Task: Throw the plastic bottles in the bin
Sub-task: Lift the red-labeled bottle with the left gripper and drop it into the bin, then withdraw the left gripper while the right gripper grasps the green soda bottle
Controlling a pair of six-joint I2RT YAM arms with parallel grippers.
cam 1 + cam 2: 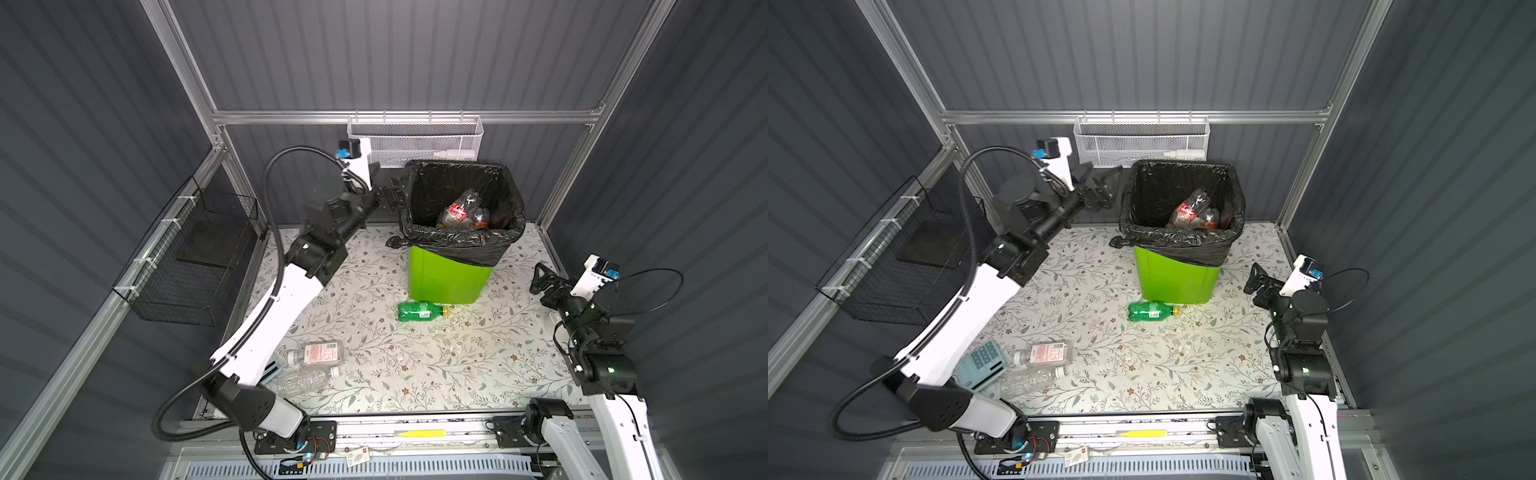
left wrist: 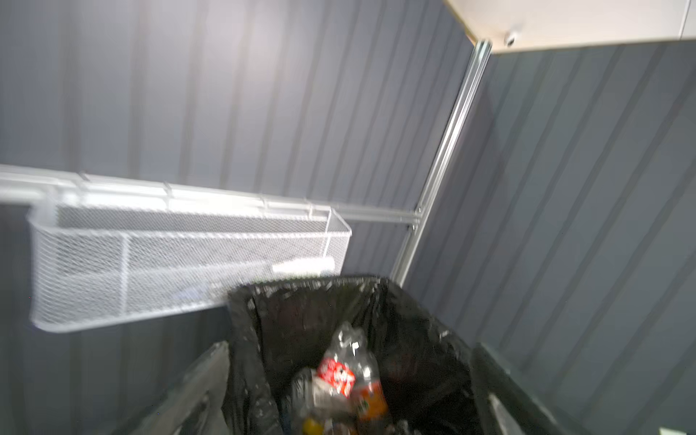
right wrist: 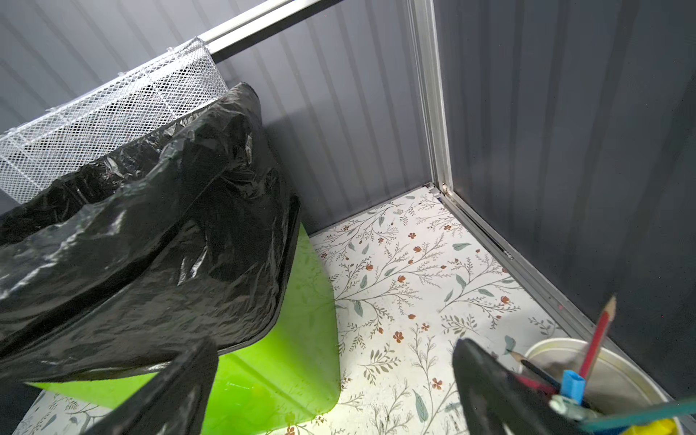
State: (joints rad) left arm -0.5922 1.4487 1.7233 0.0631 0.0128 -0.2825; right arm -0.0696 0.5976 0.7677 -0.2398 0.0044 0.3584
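Note:
The bin (image 1: pixel 449 274) (image 1: pixel 1177 278) is bright green with a black bag over its rim and stands at the back of the table. Several plastic bottles (image 1: pixel 461 212) (image 1: pixel 1192 212) (image 2: pixel 342 376) lie inside it. My left gripper (image 1: pixel 392 191) (image 1: pixel 1106 185) (image 2: pixel 350 348) hangs open and empty at the bin's left rim. A green bottle (image 1: pixel 419 311) (image 1: pixel 1150 311) lies in front of the bin. A clear bottle with a red label (image 1: pixel 316 353) (image 1: pixel 1044 353) and a plain clear bottle (image 1: pixel 307 380) (image 1: pixel 1030 380) lie near the left arm's base. My right gripper (image 1: pixel 540 276) (image 1: pixel 1254 276) (image 3: pixel 335 350) is open and empty, right of the bin.
A white mesh basket (image 1: pixel 415 141) on the back rail holds a white squeeze bottle (image 1: pixel 453 154). A black wire basket (image 1: pixel 195 257) hangs on the left wall. A calculator (image 1: pixel 984 361) lies under the left arm. A white cup of pens (image 3: pixel 602 376) stands beside my right gripper.

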